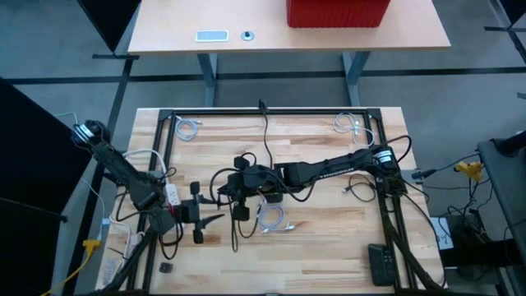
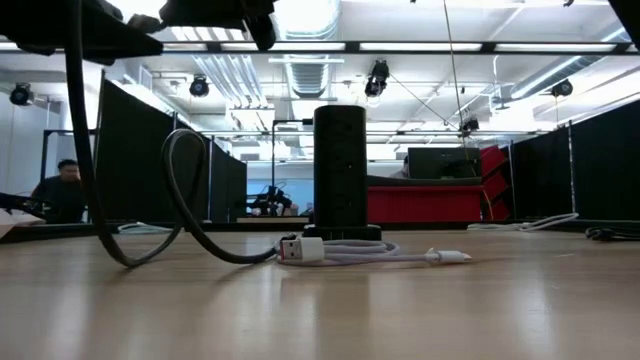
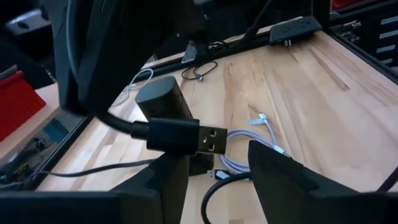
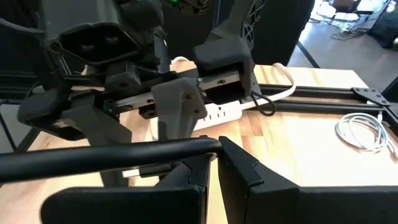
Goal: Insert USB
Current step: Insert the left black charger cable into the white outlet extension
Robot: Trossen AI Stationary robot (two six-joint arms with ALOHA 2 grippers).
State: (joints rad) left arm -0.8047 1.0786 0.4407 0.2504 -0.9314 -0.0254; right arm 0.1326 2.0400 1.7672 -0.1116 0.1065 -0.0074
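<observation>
Jaws of the right gripper (image 4: 214,163) are clamped on a black cable (image 4: 106,155) at the middle of the high view. Its USB plug (image 3: 210,139) hangs above the wooden counter (image 1: 329,238), beside the black power tower (image 2: 340,165). Left gripper (image 1: 200,214) waits at lower left, jaws apart.

The floor (image 1: 74,33) is grey. Past the work table stands a light wooden desk (image 1: 246,20) on grey legs, with a red box (image 1: 337,11) on top. In the low view, long bright lights (image 2: 300,15) hang from the ceiling, and small black lamps (image 2: 377,76) hang there too. Tall black screens (image 2: 140,160) stand on both sides of the room. A person (image 2: 62,192) sits far back beside one screen.
</observation>
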